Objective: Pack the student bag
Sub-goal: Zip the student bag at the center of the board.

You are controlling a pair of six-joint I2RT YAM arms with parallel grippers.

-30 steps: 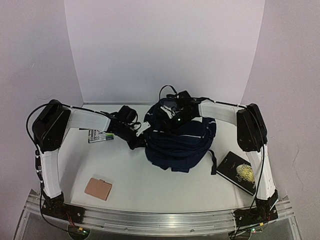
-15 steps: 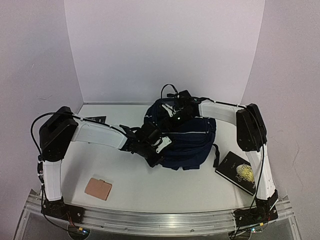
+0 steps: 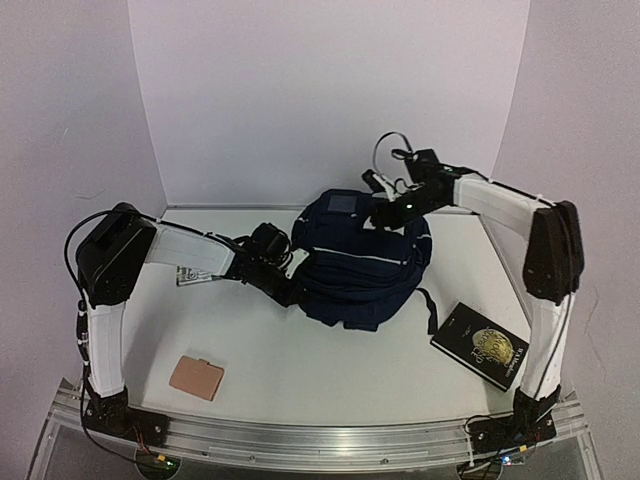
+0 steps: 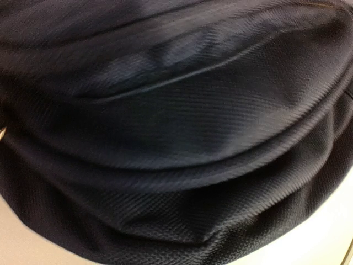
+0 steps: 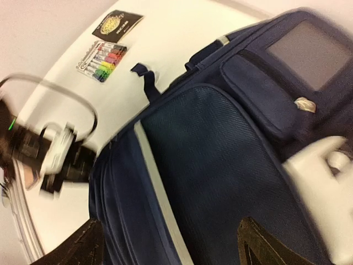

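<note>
- The right tool (image 5: 171, 245) is open, with its two fingers wide apart and nothing between them.
- A second ago it was down on the top of the student bag (image 3: 360, 270). Now it has let go and lifted up, still over the bag's far right part.
- The left tool (image 3: 283, 283) is closed and pressed against the bag's left side. Its camera shows only dark cloth, so I cannot tell if it pinches any.
- The bag lies in the middle of the bench (image 3: 300, 370), with its pale patch (image 3: 343, 203) on the far side.
- The black book (image 3: 480, 345) lies near and right of the bag.
- The marker pack (image 5: 103, 59) is at the left, and the tan card (image 3: 196, 378) is near left.
- These three things are outside the bag, so I think packing is not done.
</note>
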